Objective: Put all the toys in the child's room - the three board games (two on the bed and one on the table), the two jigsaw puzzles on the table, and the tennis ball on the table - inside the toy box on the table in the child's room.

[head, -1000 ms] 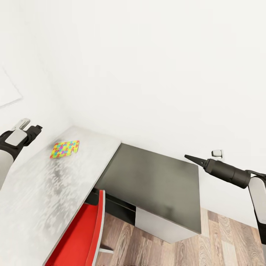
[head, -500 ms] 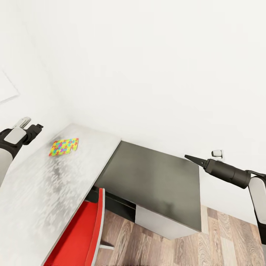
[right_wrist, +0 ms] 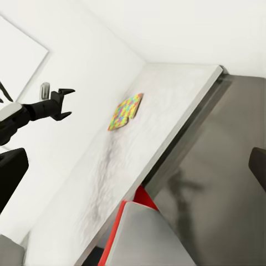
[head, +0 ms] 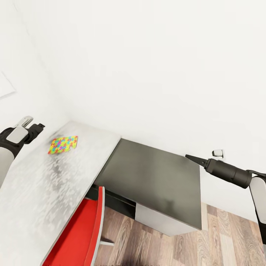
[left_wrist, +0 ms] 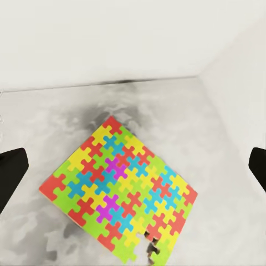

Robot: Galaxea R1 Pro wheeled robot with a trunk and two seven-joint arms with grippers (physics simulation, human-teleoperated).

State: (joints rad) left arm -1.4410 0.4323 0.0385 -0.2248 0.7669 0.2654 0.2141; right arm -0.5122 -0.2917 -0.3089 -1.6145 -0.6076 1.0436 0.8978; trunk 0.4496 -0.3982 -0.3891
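Note:
One jigsaw puzzle [head: 63, 144], a thin square of bright interlocking pieces, lies flat on the pale grey table [head: 40, 192] near the wall corner. My left gripper [head: 40, 127] hovers open just left of it and a little above the tabletop. In the left wrist view the puzzle [left_wrist: 119, 188] lies ahead between the spread fingers of the left gripper [left_wrist: 134, 169]. My right gripper [head: 189, 157] hangs open and empty over the lower dark cabinet. The right wrist view takes in the puzzle [right_wrist: 125, 111] and the left gripper [right_wrist: 65, 102].
A low dark-topped cabinet [head: 155, 177] adjoins the table's right end. A red chair [head: 79, 232] is tucked at the table's front edge. White walls close in behind and to the left. Wooden floor [head: 221, 240] lies at the lower right.
The whole view has shifted slightly, so the camera moved. My left gripper has edged a little closer to the puzzle. The right arm holds its pose.

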